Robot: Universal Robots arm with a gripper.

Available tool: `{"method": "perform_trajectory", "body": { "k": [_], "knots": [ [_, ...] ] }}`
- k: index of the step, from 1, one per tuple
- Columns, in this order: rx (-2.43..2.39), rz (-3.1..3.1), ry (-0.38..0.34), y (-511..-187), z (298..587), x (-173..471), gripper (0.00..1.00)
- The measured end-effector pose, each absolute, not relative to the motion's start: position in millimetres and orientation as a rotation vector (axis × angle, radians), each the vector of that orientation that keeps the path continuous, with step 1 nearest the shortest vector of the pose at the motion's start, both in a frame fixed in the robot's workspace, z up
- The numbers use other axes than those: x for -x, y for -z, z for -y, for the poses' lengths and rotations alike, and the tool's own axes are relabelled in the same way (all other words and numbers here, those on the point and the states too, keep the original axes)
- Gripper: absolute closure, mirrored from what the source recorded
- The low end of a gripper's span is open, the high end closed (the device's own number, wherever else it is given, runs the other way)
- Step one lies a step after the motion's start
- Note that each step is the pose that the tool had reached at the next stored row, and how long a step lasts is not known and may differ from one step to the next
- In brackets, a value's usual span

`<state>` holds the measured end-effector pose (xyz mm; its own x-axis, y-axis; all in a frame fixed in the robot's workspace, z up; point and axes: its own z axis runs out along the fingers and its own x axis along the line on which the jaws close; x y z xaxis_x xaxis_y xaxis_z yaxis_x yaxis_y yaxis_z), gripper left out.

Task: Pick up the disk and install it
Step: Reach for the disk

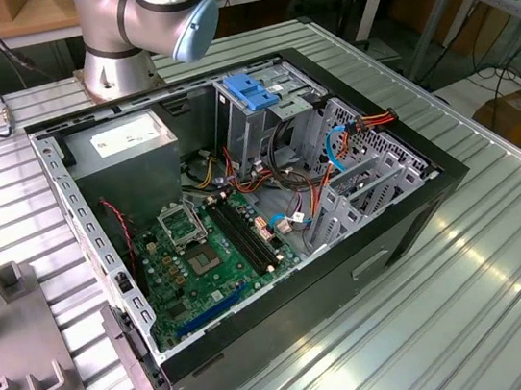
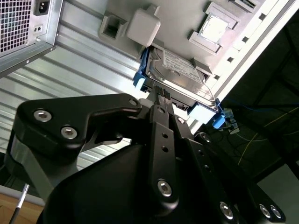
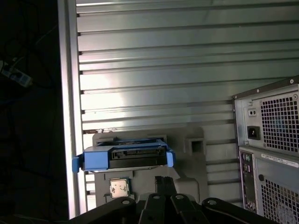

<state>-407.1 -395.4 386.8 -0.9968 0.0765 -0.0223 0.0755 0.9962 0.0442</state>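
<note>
Near the table [image 3: 163, 70] edge, gripper [image 2: 163, 93] has fingers pressed together w/ nothing between them, tips just beside the disk [image 2: 180, 70] at its connector end; can't tell if touching. Disk lies flat in its blue bracket [image 3: 96, 161] on a grey fixture plate [image 3: 189, 161], w/ a small chip [image 3: 118, 187] next to it. PC case [image 3: 271, 140] stands near. In the exterior view the case lies open, arm base [image 1: 117, 40] at its far side, drive cage [image 1: 252, 99] inside

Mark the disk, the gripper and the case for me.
disk [image 2: 181, 67], second wrist view, on its white label.
gripper [image 2: 163, 93], second wrist view, between its fingertips.
case [image 1: 351, 289], exterior view, on its black side wall.
</note>
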Motion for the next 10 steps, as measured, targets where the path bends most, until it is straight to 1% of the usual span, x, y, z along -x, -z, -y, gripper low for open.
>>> {"method": "perform_trajectory", "body": {
  "k": [10],
  "knots": [
    [-0.123,-3.174,-0.071,-386.8,395.2,416.0,0.90]
  ]
}}
